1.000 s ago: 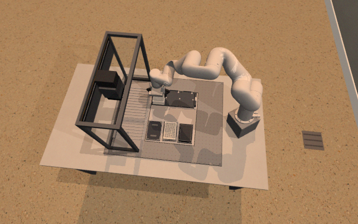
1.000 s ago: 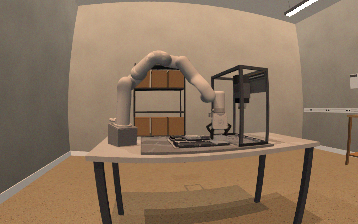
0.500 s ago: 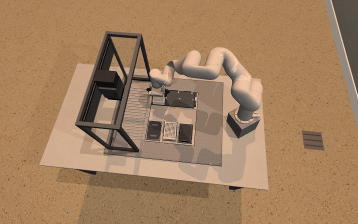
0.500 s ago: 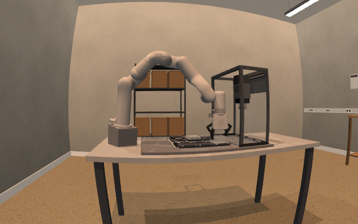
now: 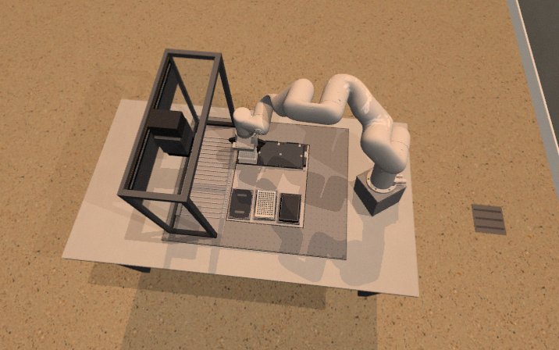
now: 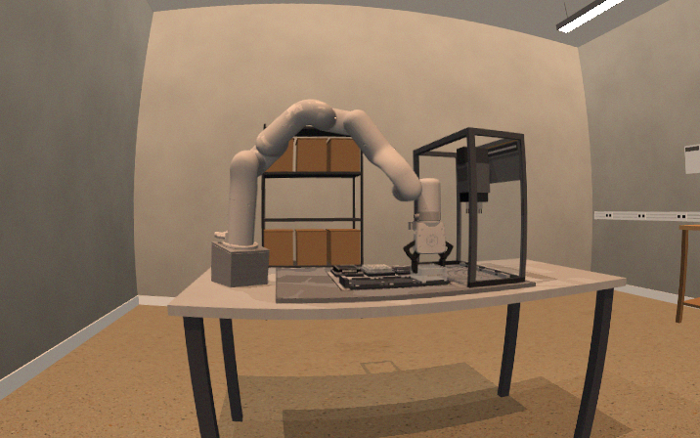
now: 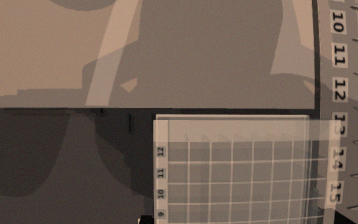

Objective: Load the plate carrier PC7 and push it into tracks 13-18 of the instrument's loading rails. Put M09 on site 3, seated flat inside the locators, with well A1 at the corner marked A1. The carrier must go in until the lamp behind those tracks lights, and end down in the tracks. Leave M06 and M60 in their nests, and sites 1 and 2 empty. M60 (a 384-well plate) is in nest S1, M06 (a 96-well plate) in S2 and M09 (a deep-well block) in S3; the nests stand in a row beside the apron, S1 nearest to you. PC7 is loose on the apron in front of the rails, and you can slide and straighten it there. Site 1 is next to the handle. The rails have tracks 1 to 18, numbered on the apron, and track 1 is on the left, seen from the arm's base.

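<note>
The dark plate carrier PC7 (image 5: 280, 155) lies on the apron in front of the rails (image 5: 208, 173). The pale, translucent deep-well block M09 (image 5: 247, 155) sits on the carrier's end nearest the rails. In the wrist view the block (image 7: 235, 170) shows its well grid and row numbers, and its edges run parallel to the carrier. My gripper (image 5: 246, 144) hangs straight down just above the block, open, with a finger on either side (image 6: 428, 260). M06 (image 5: 265, 204), white, and M60 (image 5: 290, 207), dark, lie in their nests. The nest S3 (image 5: 240, 203) looks empty.
The instrument's dark frame (image 5: 172, 136) stands over the rails, with a black head block (image 5: 169, 130) hanging inside. Track numbers 10 to 15 (image 7: 337, 100) run along the apron edge in the wrist view. The arm's base (image 5: 379, 190) stands on a grey block.
</note>
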Controlling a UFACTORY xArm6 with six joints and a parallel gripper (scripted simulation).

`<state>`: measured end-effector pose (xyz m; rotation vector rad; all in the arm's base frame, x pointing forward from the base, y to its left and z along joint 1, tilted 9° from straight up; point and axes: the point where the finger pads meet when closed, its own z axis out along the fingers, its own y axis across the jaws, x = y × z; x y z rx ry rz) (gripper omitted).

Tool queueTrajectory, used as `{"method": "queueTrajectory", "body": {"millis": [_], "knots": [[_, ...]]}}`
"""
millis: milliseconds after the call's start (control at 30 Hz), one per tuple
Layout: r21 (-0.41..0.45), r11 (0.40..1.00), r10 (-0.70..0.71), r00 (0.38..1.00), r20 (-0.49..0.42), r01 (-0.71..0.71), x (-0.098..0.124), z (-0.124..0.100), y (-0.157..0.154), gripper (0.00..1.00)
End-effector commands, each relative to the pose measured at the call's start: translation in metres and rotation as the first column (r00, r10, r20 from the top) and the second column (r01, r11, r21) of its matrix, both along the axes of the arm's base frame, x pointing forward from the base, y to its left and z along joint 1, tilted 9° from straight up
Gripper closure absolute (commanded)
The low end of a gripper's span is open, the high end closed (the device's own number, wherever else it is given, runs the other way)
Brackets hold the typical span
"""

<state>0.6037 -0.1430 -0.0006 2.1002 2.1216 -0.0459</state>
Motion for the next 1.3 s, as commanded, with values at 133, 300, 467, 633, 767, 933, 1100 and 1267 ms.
{"method": "queueTrajectory", "body": {"millis": [133,300,467,633,767,933,1100,1267], "knots": [[-0.001,1.0,0.0,1.0,0.005,0.0,0.002,0.004,0.0,0.0],[-0.001,1.0,0.0,1.0,0.005,0.0,0.001,0.012,0.001,0.0],[-0.001,1.0,0.0,1.0,0.005,0.0,0.0,0.02,0.002,0.0],[-0.001,1.0,0.0,1.0,0.005,0.0,0.0,0.025,0.003,0.0],[-0.001,1.0,0.0,1.0,0.005,0.0,-0.001,0.032,0.004,0.0],[-0.001,1.0,0.0,1.0,0.005,0.0,-0.002,0.04,0.005,0.0],[-0.001,1.0,0.0,1.0,0.005,0.0,-0.003,0.048,0.006,0.0],[-0.001,1.0,0.0,1.0,0.005,0.0,-0.003,0.053,0.007,0.0]]}}
